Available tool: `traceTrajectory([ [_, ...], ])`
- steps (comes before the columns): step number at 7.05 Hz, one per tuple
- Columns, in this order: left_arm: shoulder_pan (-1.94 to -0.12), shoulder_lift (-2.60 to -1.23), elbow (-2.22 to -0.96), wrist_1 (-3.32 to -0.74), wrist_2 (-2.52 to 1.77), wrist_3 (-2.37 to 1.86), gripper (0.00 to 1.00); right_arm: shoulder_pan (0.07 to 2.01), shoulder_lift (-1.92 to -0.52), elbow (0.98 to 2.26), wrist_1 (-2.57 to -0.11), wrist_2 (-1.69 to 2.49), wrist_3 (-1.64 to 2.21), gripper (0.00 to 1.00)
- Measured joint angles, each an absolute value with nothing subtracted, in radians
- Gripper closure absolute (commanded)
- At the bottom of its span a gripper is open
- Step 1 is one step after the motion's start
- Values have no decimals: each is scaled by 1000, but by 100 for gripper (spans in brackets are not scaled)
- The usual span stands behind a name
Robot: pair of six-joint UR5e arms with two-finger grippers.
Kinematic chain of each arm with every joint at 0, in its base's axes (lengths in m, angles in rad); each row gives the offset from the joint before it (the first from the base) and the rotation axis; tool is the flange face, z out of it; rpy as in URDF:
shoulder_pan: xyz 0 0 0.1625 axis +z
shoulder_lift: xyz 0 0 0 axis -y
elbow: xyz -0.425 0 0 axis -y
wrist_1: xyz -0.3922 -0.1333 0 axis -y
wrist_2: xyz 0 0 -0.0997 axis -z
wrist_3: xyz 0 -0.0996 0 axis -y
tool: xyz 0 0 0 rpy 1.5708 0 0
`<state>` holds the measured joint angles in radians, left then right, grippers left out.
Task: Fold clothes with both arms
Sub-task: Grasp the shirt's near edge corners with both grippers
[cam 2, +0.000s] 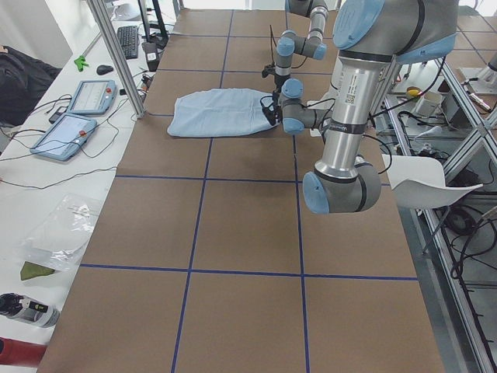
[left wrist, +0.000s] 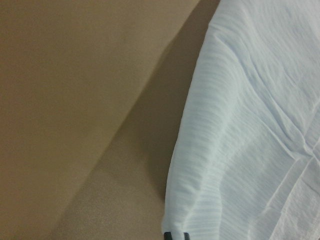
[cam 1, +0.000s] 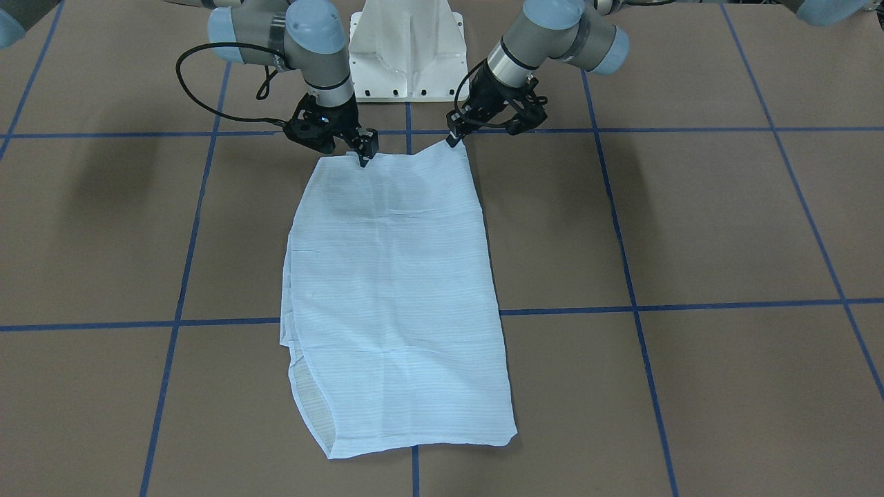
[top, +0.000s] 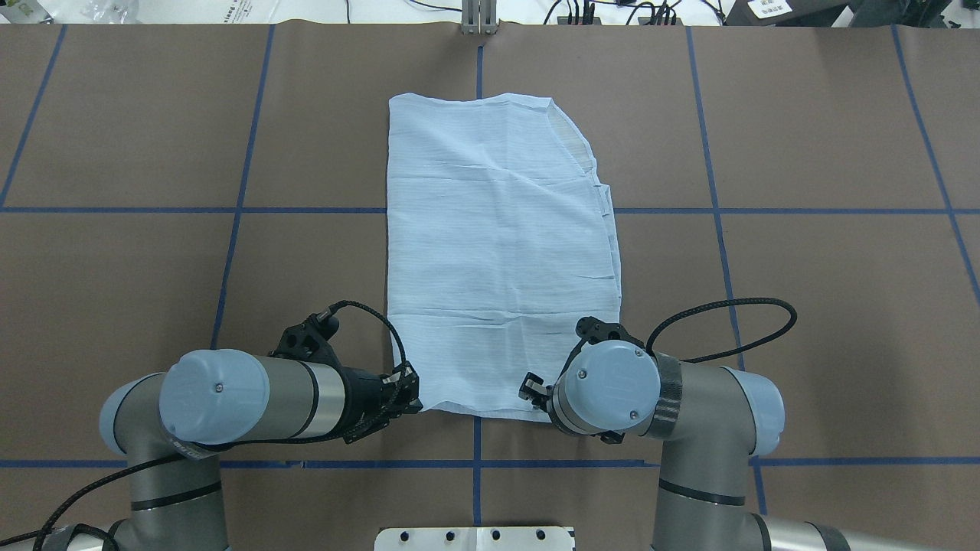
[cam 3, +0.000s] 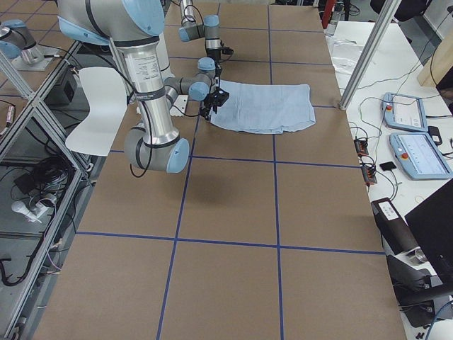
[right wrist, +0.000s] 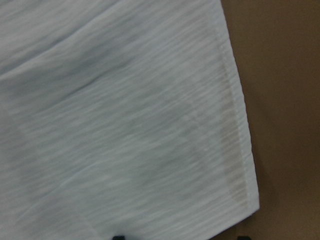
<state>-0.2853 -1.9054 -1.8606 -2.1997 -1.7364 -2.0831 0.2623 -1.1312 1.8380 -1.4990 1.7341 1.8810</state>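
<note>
Taken from left to right in the overhead view, the left gripper (top: 412,398) is found at the near-left corner of the shirt (top: 498,252), and in its wrist view the two fingertips are seen drawn close together with the corner's edge pinched between them. The shirt is laid flat in the middle of the table (top: 153,153) as a long narrow panel, its short near edge set just before the robot and its length running away from it; a thinner under-layer is seen showing along the far-right side. At the near-right corner the right gripper (cam 1: 364,155) is lowered onto the cloth, but its fingertips are spread wide in its wrist view and nothing is gripped by them. The step in hand is judged to be the taking of both near corners for a fold away from the robot. If the lift were begun with one corner held, the panel would be dragged askew and the earlier folds undone. Should only the top layer be caught on the right, the layers would be parted, and so thin a cloth could be slipped from a shallow pinch
</note>
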Motion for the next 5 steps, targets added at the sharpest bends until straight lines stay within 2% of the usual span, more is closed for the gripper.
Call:
traceTrajectory([
  [2,-285,-1905,-1860,-2200,-1736,-2082,100,262,-1130,1838,-1499,1734,1882,37],
  [4,-285,-1904,-1859,-2200,-1736,-2083,100,262,-1129,1838,-1498,1735,1883,51],
  [5,-285,-1904,-1859,-2200,-1736,-2083,100,263,-1129,1838,-1497,1735,1882,51],
])
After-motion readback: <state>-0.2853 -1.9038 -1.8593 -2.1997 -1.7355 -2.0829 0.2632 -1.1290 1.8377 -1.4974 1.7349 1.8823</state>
